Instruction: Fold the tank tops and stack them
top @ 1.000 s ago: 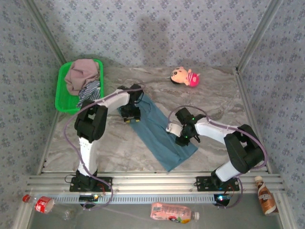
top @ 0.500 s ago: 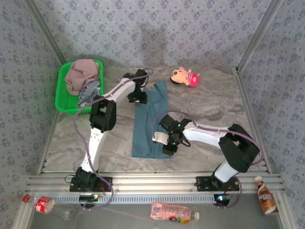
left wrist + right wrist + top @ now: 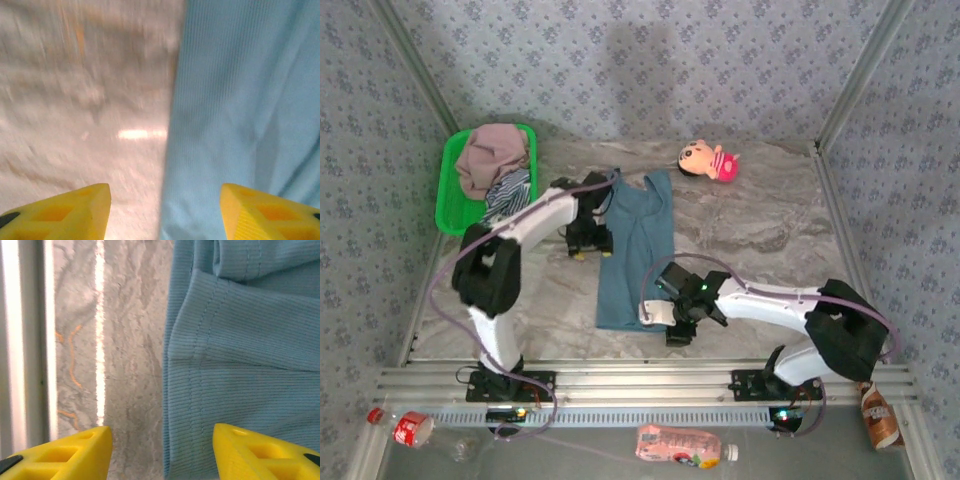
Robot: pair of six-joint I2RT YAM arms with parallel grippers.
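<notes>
The teal-blue tank top (image 3: 635, 250) lies folded into a long narrow strip on the marble table, running from the back toward the front edge. My left gripper (image 3: 588, 240) hovers open at the strip's left edge; in the left wrist view its yellow fingertips (image 3: 70, 212) straddle that edge of the top (image 3: 240, 110) with nothing held. My right gripper (image 3: 677, 325) is open over the strip's near right corner, and the ribbed hem (image 3: 240, 365) lies flat between its fingertips (image 3: 75, 455). The mauve-pink tank top (image 3: 492, 155) and the striped tank top (image 3: 508, 190) sit bunched in the green basket (image 3: 448, 180).
A pink plush doll (image 3: 708, 160) lies at the back of the table, right of the teal top's far end. Below the metal rail at the near edge (image 3: 640, 385) lie bottles (image 3: 685, 445), (image 3: 405, 428), (image 3: 880, 410). Patterned walls enclose the table.
The teal top went from lying diagonally to a straight folded strip. Both grippers opened and let it go. The left drew back to the strip's left edge, the right toward the front.
</notes>
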